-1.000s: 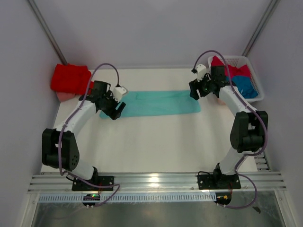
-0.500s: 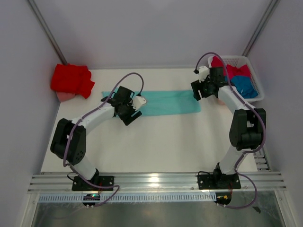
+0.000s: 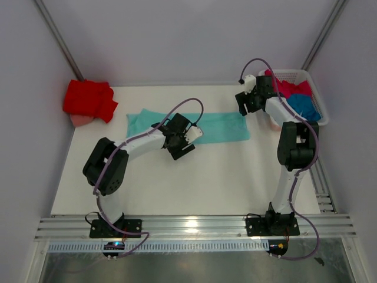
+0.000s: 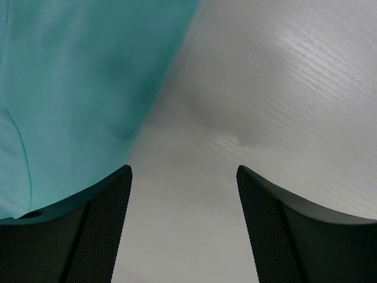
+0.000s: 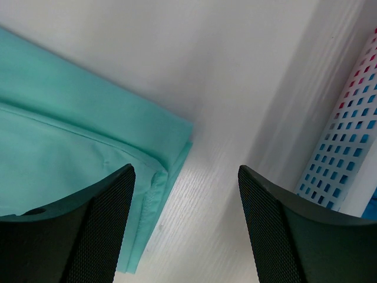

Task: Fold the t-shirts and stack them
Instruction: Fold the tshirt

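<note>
Top view alone shows the red t-shirt (image 3: 87, 99) upper left; wrist views show left pincer (image 4: 182, 171) and right pincer (image 5: 185, 170) spread.

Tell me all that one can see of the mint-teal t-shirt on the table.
The mint-teal t-shirt is soft, plain cloth, folded into a long flat band that lies across the far half of the white table. A seam line runs along it, and at its right end the layers show stacked. The left gripper hovers open at its near edge; nothing grips it.
</note>
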